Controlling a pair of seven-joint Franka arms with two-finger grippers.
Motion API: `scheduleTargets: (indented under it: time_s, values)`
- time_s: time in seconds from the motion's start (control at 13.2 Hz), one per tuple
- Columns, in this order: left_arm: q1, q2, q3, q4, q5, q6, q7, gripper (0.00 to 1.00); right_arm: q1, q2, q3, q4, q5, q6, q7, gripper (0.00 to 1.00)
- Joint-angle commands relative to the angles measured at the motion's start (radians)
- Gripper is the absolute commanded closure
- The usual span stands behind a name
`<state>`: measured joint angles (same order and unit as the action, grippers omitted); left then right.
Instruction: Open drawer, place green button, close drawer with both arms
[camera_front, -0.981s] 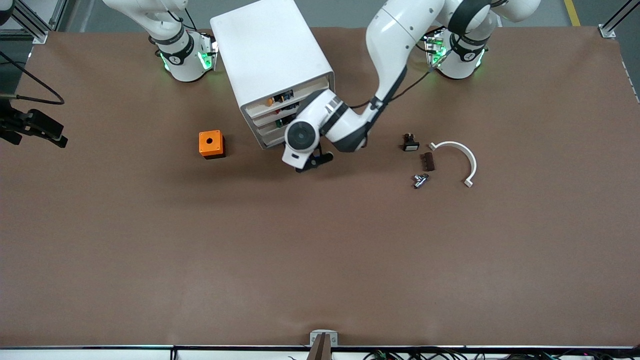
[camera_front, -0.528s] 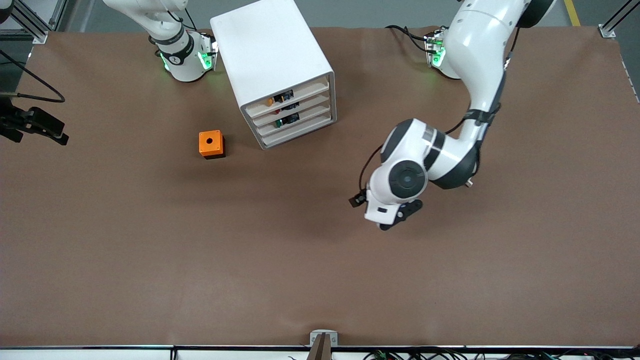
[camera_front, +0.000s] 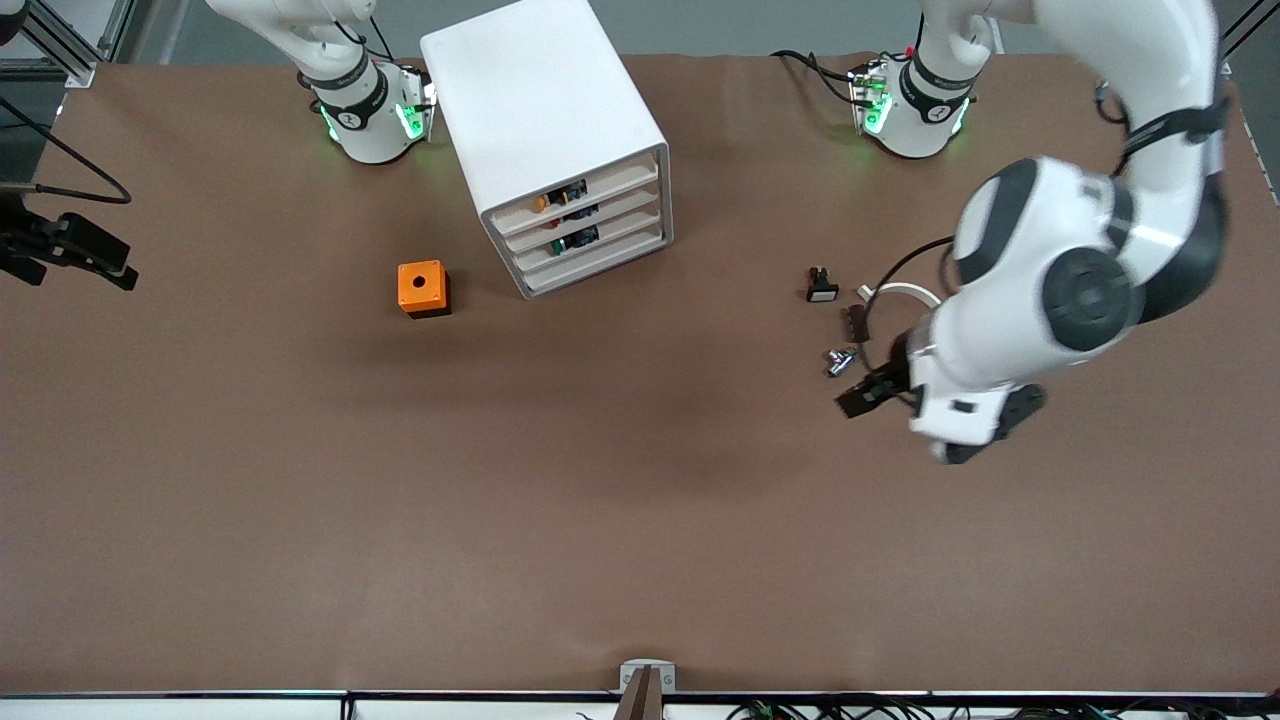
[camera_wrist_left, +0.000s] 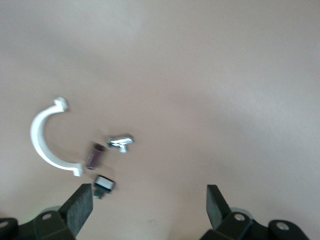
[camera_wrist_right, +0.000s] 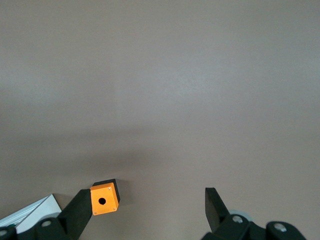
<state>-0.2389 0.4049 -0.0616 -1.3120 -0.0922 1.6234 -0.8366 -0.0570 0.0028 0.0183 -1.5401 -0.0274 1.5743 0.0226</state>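
The drawer (camera_front: 592, 244), 3rd of 4 in the white cabinet (camera_front: 545, 120), sat flush with its neighbours, apparently pushed in. A small green and dark item at its front, probably the button (camera_front: 572, 238), suggested the placing and closing were already done; the detail was too small to be sure.

The orange box (camera_front: 423, 288) stood beside the cabinet toward the right arm's end.

The left gripper (camera_wrist_left: 149, 201) hung in the air with its fingers spread and nothing between them, over the loose parts at the left arm's end: a white curved clamp (camera_wrist_left: 46, 140), a brown block (camera_wrist_left: 94, 155), a metal fitting (camera_wrist_left: 121, 142) and a white-capped black button (camera_wrist_left: 104, 184). Empty and raised, it looked clear of the work.

The right gripper (camera_wrist_right: 141, 210) waited high up, well to the side of the orange box, fingers apart and empty.
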Motion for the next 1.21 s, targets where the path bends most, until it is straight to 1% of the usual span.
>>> scheduleTargets:
  time_s: [0.0,0.15,0.23,0.38,0.53,0.68,0.91,0.98,1.13]
  values:
    - [0.078,-0.096,-0.014,-0.035,0.066,-0.037,0.127,0.00,-0.014,-0.021,0.011,-0.015,-0.003,-0.004,-0.012,0.00]
    - [0.093,-0.138,-0.009,-0.036,0.094,-0.077,0.213,0.00,-0.015,-0.021,0.012,-0.015,-0.003,-0.004,-0.012,0.00]
    - [0.117,-0.152,-0.012,-0.036,0.095,-0.097,0.234,0.00,-0.015,-0.021,0.012,-0.017,-0.002,-0.002,-0.012,0.00]
    - [0.127,-0.207,-0.011,-0.056,0.095,-0.117,0.269,0.00,-0.015,-0.021,0.012,-0.017,-0.002,-0.004,-0.012,0.00]
    - [0.147,-0.292,-0.011,-0.139,0.098,-0.120,0.329,0.00,-0.015,-0.021,0.012,-0.017,-0.002,-0.004,-0.012,0.00]
    - [0.202,-0.366,-0.020,-0.216,0.101,-0.106,0.425,0.00,-0.015,-0.021,0.011,-0.017,-0.002,-0.005,-0.012,0.00]
    - [0.263,-0.441,-0.044,-0.289,0.101,-0.097,0.548,0.00,-0.007,-0.021,0.009,-0.017,-0.002,-0.004,-0.012,0.00]
    - [0.279,-0.472,-0.059,-0.324,0.101,-0.082,0.568,0.00,-0.007,-0.021,0.009,-0.017,-0.002,-0.004,-0.012,0.00]
    - [0.279,-0.494,-0.064,-0.345,0.101,-0.089,0.570,0.00,-0.012,-0.021,0.009,-0.018,-0.002,-0.004,-0.012,0.00]
